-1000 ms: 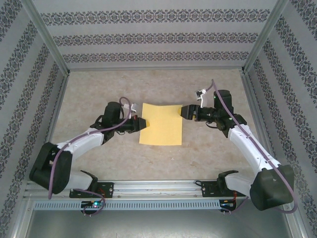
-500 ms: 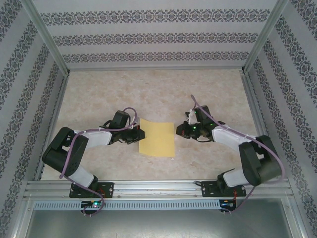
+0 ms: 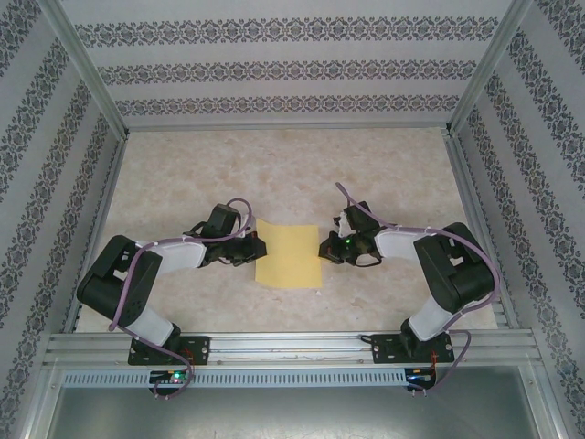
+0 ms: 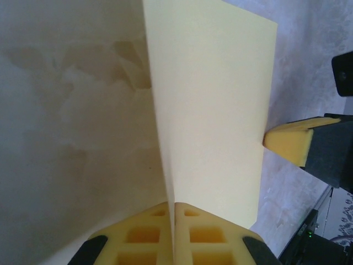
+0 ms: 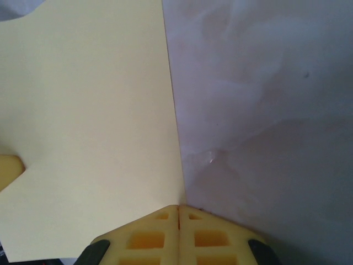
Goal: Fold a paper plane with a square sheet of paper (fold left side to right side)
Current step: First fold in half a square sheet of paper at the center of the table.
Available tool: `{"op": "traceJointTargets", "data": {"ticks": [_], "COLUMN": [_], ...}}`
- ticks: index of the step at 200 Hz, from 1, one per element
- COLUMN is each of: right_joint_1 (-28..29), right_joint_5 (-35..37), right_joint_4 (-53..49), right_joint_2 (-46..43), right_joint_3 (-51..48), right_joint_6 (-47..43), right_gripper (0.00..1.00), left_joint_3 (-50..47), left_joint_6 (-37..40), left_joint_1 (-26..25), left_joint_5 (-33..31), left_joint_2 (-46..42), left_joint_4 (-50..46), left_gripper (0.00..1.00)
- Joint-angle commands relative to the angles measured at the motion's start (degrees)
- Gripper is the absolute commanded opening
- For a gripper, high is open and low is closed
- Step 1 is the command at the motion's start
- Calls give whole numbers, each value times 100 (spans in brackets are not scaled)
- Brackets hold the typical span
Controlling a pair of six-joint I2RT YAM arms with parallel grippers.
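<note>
L end effector (image 3: 260, 245) pinched shut on 9 o'clock edge of thin pale-yellow square paper sheet (image 3: 288, 258); R end effector (image 3: 323, 249) pinched shut on its 3 o'clock edge. Sheet mid beige marbled desk (image 3: 183, 174), btwn arms.

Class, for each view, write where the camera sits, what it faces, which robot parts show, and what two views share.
Top external: above, behind the bases, looking down at the beige table; both arms flank the pale-yellow square sheet of paper.
Left wrist: on its arm, facing right across the sheet; left end effector pinches its edge.
Right wrist: likewise, facing left; right end effector pinches the opposite edge.
Both wrists share the sheet.
</note>
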Motion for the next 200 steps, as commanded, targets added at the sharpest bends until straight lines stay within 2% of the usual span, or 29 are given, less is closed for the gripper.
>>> {"op": "traceJointTargets", "data": {"ticks": [1,66,100,138,157,200], "right_joint_1": [77,85,99,99,99,98], "right_joint_5": [368,594,603,599,596,404], "right_joint_4": [-296,-607,-582,-566,-519,-264], "right_joint_2": [147,297,323,350,341,275], "right_joint_3": [92,175,175,159,124,61], "right_joint_6": [-136,-377,-394,-429,-429,-387], "right_gripper": [0,0,0,0,0,0], "left_joint_3": [220,714,919,1142,1218,1280], "left_joint_6": [-48,-73,-136,-201,-181,-189], "left_joint_1": [-125,-380,-597,-819,-913,-1015], "left_joint_5": [119,260,299,395,386,263], "left_joint_2": [-218,-349,-148,140,249,557], "left_joint_4": [-175,-362,-238,-79,-72,21], "left_gripper": [12,36,51,64,66,66]}}
